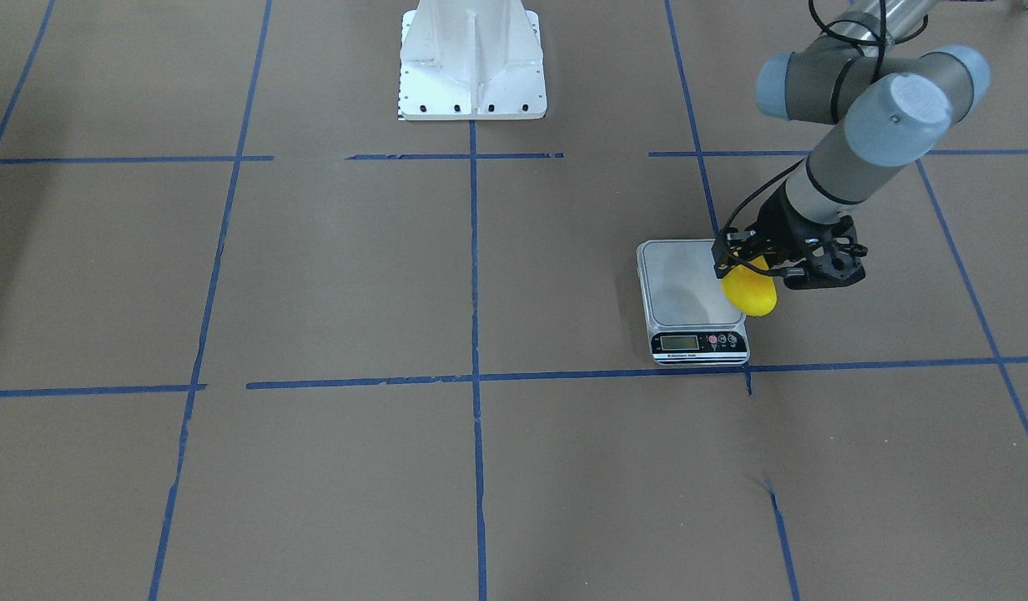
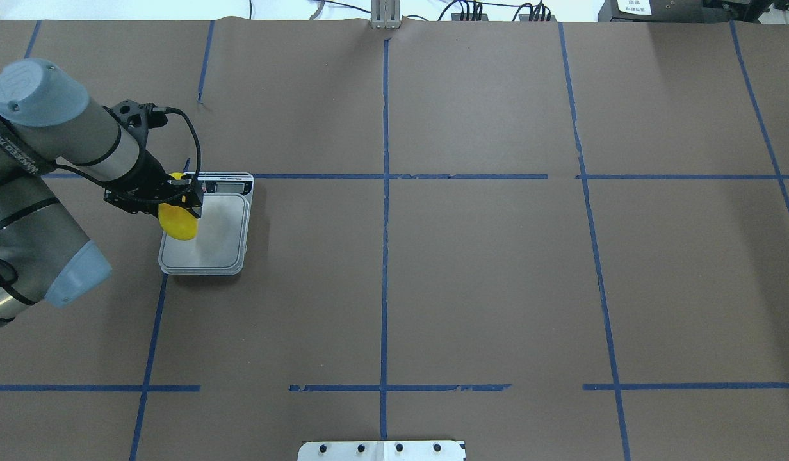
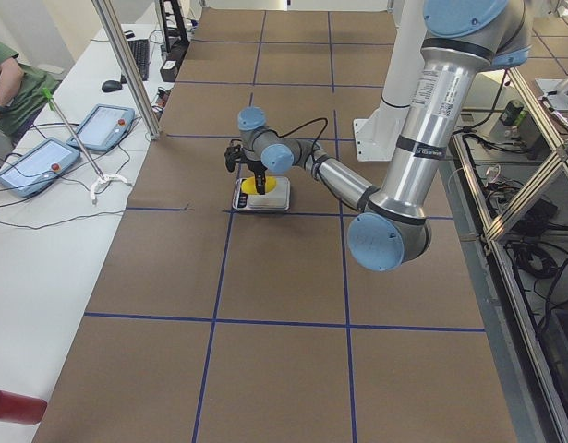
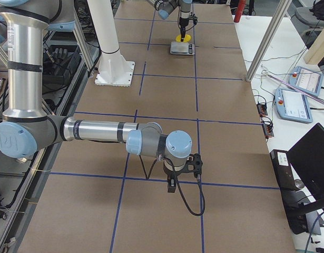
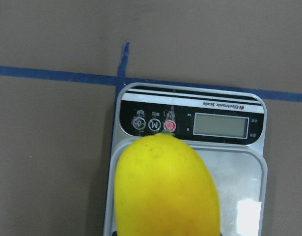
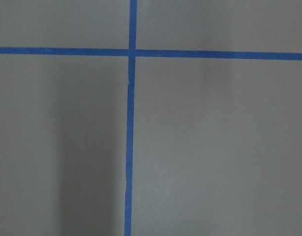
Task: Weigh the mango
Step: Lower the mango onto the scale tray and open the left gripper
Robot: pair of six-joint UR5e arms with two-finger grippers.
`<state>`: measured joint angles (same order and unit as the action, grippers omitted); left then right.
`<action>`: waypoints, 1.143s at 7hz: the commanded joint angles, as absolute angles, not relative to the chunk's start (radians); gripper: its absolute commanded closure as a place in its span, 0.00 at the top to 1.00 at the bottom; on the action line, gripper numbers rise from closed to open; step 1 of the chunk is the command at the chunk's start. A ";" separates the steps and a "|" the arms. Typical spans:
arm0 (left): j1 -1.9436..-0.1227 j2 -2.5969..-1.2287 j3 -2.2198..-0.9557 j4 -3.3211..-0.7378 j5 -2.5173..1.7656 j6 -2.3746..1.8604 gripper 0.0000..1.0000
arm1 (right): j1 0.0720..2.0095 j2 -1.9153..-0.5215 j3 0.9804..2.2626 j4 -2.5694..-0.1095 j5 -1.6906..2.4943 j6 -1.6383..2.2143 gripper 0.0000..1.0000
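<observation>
The mango [image 1: 749, 292] is glossy yellow and sits between the fingers of my left gripper [image 1: 738, 265], which is shut on it. It hangs over the edge of the scale [image 1: 685, 288], on the side nearest my left arm. The overhead view shows the mango [image 2: 178, 221] over the left rim of the scale's steel platform [image 2: 218, 230]. In the left wrist view the mango [image 5: 165, 191] fills the lower middle, in front of the scale's display [image 5: 222, 125]. Whether it touches the platform I cannot tell. My right gripper [image 4: 183, 167] hovers low over bare paper, far from the scale; I cannot tell if it is open or shut.
Brown paper with blue tape lines [image 2: 385, 256] covers the table. The white robot base [image 1: 472, 63] stands at the table's middle edge. A side bench with tablets [image 3: 94, 129] and a metal post [image 3: 126, 69] lies beyond the scale.
</observation>
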<state>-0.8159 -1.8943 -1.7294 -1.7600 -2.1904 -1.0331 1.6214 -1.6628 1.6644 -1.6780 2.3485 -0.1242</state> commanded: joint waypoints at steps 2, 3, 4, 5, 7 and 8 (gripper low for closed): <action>-0.787 -1.904 -1.710 -1.763 -2.186 -1.025 0.74 | 1.621 -1.663 1.664 -1.678 2.349 -0.124 1.00; -0.787 -1.901 -1.720 -1.761 -2.184 -1.022 1.00 | 1.621 -1.663 1.664 -1.678 2.349 -0.124 1.00; -0.799 -1.899 -1.738 -1.756 -2.184 -1.003 1.00 | 1.621 -1.663 1.664 -1.678 2.349 -0.124 1.00; -0.851 -1.891 -1.774 -1.746 -2.190 -0.953 1.00 | 1.621 -1.663 1.664 -1.678 2.349 -0.124 1.00; -1.033 -1.876 -1.825 -1.596 -2.200 -0.721 1.00 | 1.621 -1.663 1.664 -1.678 2.349 -0.124 1.00; -1.130 -1.875 -1.830 -1.501 -2.248 -0.562 1.00 | 1.621 -1.664 1.664 -1.678 2.349 -0.124 1.00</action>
<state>-1.0149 -1.8785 -1.8139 -1.6117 -2.2092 -0.7404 1.6214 -1.6631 1.6644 -1.6782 2.3485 -0.1242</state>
